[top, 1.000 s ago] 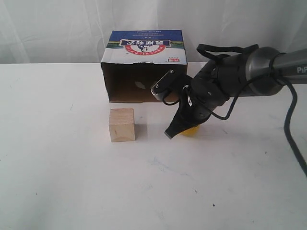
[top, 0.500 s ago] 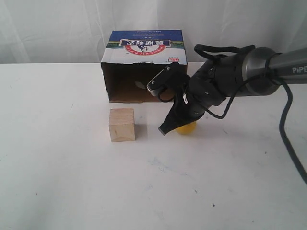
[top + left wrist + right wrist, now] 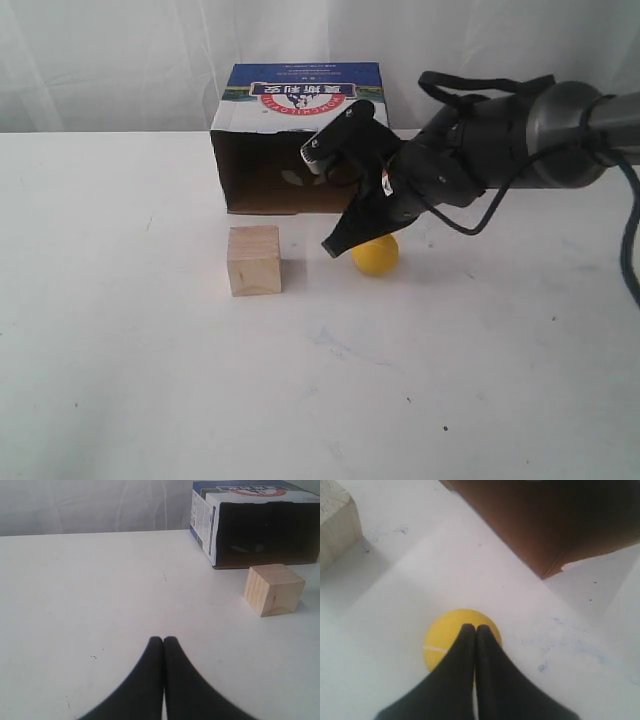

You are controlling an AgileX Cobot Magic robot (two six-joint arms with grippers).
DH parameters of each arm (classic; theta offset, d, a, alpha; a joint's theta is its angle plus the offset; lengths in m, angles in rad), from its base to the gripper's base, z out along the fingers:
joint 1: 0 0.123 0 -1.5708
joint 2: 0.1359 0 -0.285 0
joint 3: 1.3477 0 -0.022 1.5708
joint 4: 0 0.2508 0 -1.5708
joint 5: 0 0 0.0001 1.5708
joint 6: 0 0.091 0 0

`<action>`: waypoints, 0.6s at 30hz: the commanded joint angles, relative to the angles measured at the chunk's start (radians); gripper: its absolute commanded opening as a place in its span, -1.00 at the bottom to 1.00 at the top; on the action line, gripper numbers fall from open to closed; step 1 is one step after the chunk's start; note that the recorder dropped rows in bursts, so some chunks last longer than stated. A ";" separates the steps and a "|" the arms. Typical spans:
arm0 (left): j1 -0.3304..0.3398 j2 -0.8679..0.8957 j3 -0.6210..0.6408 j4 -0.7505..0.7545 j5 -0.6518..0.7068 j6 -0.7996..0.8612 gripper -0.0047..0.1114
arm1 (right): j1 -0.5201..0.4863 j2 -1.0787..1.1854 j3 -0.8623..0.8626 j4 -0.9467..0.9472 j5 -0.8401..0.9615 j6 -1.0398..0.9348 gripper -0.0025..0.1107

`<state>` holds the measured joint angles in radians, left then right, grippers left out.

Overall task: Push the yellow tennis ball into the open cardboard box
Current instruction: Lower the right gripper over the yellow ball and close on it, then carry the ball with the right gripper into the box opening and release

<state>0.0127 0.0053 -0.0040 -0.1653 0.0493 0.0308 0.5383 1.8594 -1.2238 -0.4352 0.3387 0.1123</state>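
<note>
The yellow tennis ball (image 3: 376, 256) (image 3: 443, 639) rests on the white table, in front of the right end of the box's mouth. The open cardboard box (image 3: 290, 140) (image 3: 260, 525) (image 3: 555, 520) lies on its side with its dark inside facing forward. My right gripper (image 3: 333, 247) (image 3: 475, 628) is shut, its tips just above and over the ball's left side. My left gripper (image 3: 163, 640) is shut with nothing in it, over bare table far from the ball; the exterior view does not show it.
A pale wooden cube (image 3: 254, 260) (image 3: 274, 589) (image 3: 335, 522) stands in front of the box's left half, left of the ball. The white table (image 3: 150, 380) spreads wide in front. A white curtain (image 3: 120, 60) hangs behind.
My right gripper has moved left and lifted a little. The ball has rolled left and slightly toward the box, and shows more from under the gripper.
</note>
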 commanded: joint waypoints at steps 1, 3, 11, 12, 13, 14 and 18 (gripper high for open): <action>-0.005 -0.005 0.004 -0.003 -0.005 -0.006 -0.92 | 0.008 -0.077 0.021 -0.003 0.082 0.004 -0.96; -0.005 -0.005 0.004 -0.003 -0.005 -0.006 -0.92 | 0.021 -0.097 0.029 0.002 0.119 0.004 -0.96; -0.005 -0.005 0.004 -0.003 -0.005 -0.006 -0.92 | 0.051 -0.054 0.061 0.061 0.091 0.004 -0.96; -0.005 -0.005 0.004 -0.003 -0.005 -0.006 -0.92 | 0.054 -0.040 0.061 0.065 0.085 -0.001 -0.96; -0.005 -0.005 0.004 -0.003 -0.005 -0.006 -0.92 | 0.058 -0.027 0.059 0.065 0.081 -0.001 -0.96; -0.005 -0.005 0.004 -0.003 -0.005 -0.006 -0.92 | 0.058 -0.010 0.059 0.065 0.068 -0.001 -0.96; -0.005 -0.005 0.004 -0.003 -0.005 -0.006 -0.92 | 0.058 0.073 0.024 0.065 0.043 -0.001 -0.96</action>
<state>0.0127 0.0053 -0.0040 -0.1653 0.0493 0.0308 0.5941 1.8824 -1.1737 -0.3734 0.4037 0.1123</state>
